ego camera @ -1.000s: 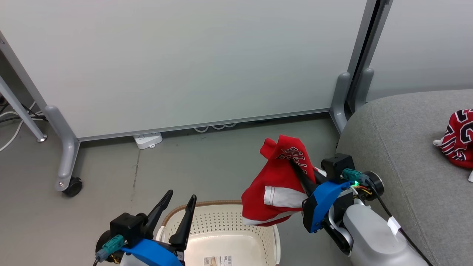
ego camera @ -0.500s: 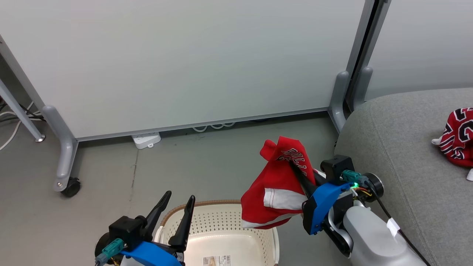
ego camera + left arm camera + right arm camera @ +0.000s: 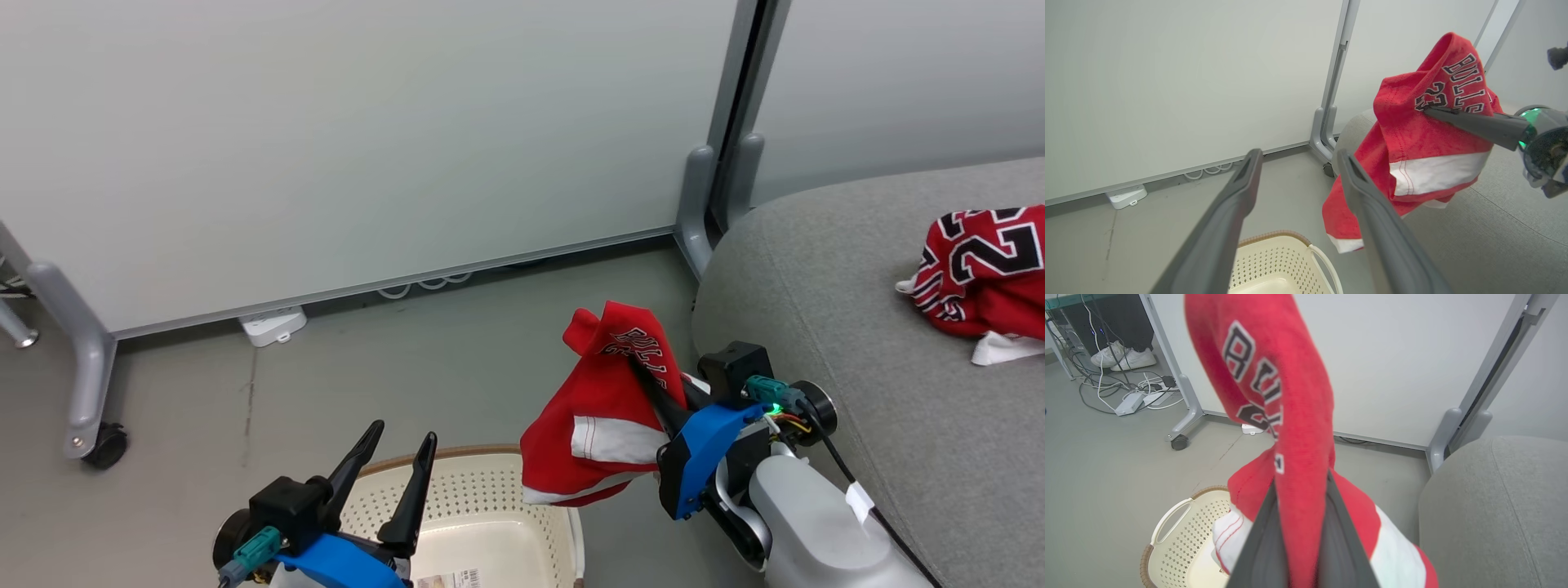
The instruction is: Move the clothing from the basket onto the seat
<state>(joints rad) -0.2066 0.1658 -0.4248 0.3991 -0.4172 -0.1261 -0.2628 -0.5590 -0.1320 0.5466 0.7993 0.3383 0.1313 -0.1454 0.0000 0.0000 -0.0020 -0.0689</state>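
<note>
1. On my head view a pale partition panel (image 3: 367, 122) on wheeled grey legs stands across the back of the grey floor.
2. The grey seat (image 3: 816, 327) takes up the right side, its rounded corner near the panel's leg.
3. The cream basket (image 3: 490, 490) sits on the floor at the bottom edge, left of the seat and apart from it. I see its perforated wall, its brown rim and part of a label on its bottom.
4. The trimmed red garment (image 3: 600, 408) hangs in the air above the basket's right end, between the basket and the seat.
5. The numbered red garment (image 3: 984, 269) lies crumpled on the seat at the far right.
6. My right gripper (image 3: 645, 371) has its fingers pinched tight on a fold of the trimmed red garment, beside the lettering.
7. My left gripper (image 3: 402, 431) hovers over the basket's left end, fingers parted with nothing between them.
8. A white power strip (image 3: 273, 324) lies at the foot of the panel.
</note>
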